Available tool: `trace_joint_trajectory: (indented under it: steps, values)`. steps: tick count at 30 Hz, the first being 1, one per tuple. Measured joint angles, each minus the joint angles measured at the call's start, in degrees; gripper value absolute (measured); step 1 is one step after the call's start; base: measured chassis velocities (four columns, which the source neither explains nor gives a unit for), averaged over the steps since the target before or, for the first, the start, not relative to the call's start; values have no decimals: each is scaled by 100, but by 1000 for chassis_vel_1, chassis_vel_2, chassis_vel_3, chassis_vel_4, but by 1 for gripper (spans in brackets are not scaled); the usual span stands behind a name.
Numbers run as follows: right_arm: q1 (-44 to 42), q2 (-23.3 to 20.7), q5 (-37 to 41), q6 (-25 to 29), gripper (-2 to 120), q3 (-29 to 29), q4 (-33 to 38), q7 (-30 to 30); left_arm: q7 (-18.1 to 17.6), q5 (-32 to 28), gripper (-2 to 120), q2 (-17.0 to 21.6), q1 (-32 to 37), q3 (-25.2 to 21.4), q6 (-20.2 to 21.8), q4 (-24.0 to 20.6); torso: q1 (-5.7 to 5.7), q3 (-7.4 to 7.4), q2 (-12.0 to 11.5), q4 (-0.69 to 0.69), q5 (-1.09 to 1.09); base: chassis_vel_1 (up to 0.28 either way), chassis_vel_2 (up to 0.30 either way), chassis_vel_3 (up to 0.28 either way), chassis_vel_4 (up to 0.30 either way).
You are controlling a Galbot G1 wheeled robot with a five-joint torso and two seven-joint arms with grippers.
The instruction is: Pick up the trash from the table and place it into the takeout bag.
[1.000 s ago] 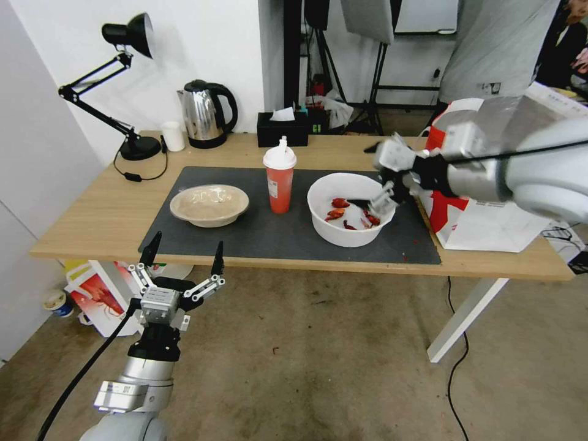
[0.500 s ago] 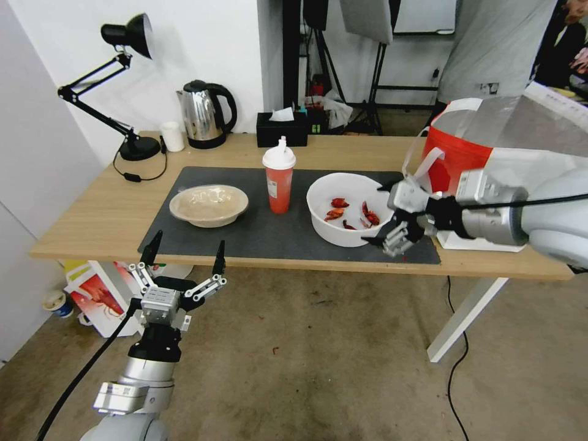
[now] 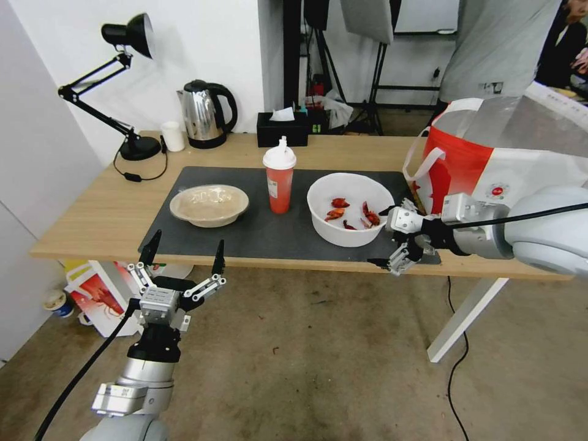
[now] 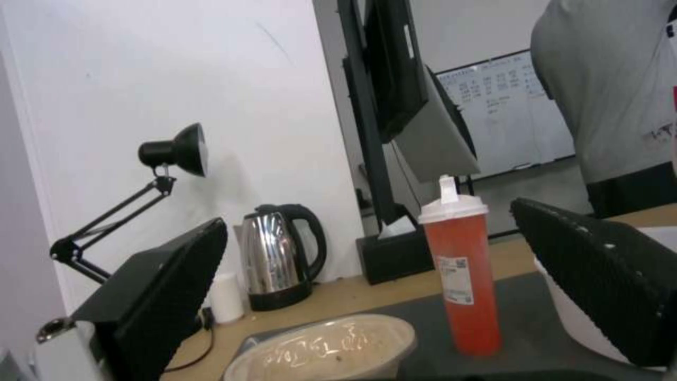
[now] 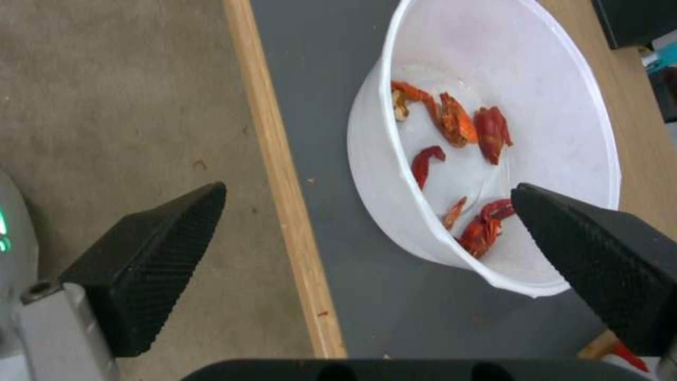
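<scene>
While the left gripper (image 3: pixel 184 250) waits in the lower left of the head view, below the counter's front edge, its jaws stand apart with nothing between them. In the left wrist view the same gripper (image 4: pixel 367 275) faces the counter, with its two black fingers (image 4: pixel 162 296) framing the scene.

The counter (image 3: pixel 98 214) spans the middle of the head view and carries a dark grey mat (image 3: pixel 257 233). At the upper left stand a black desk lamp (image 3: pixel 122 43), a small white cup (image 3: pixel 173 136) and a steel kettle (image 3: pixel 205 114); a black tissue box (image 3: pixel 282 127) sits right of the kettle.

On the mat, from left to right:
- the shallow beige bowl (image 3: pixel 209 205), at the mat's left part;
- the red cup with white lid (image 3: pixel 280 174), upright at centre, apart from both bowls;
- the deep white bowl (image 3: pixel 350 209), holding red crayfish shells (image 3: pixel 352 214).

The right gripper (image 3: pixel 386 239) is at centre right of the head view, just beside the white bowl's right rim and over the counter's front edge. Its jaws are apart and hold nothing. In the right wrist view the right gripper (image 5: pixel 367 227) shows one finger (image 5: pixel 155 254) over the floor and the other over the white bowl (image 5: pixel 451 79); whether that finger touches the rim cannot be told.

The takeout bag (image 3: pixel 490 165) stands on the counter at the right of the head view, just beyond the mat's right edge, its top open. A smaller white bag with a crayfish print (image 3: pixel 101 297) lies on the floor at lower left.
</scene>
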Motion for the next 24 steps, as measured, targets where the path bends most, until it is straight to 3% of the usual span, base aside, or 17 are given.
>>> trace_joint_trajectory:
  steps: [15,24]
  values:
    - [-1003,-486,46,23,100,1004,-530,-40,-3,-8,100,-1,29,-65,-105,30,0,0,0,0,0,0,0,0,0]
    - [-1281,-621,90,20,100,1181,-642,-36,-3,-9,100,0,6,-61,-106,51,0,0,0,0,0,0,0,0,0]
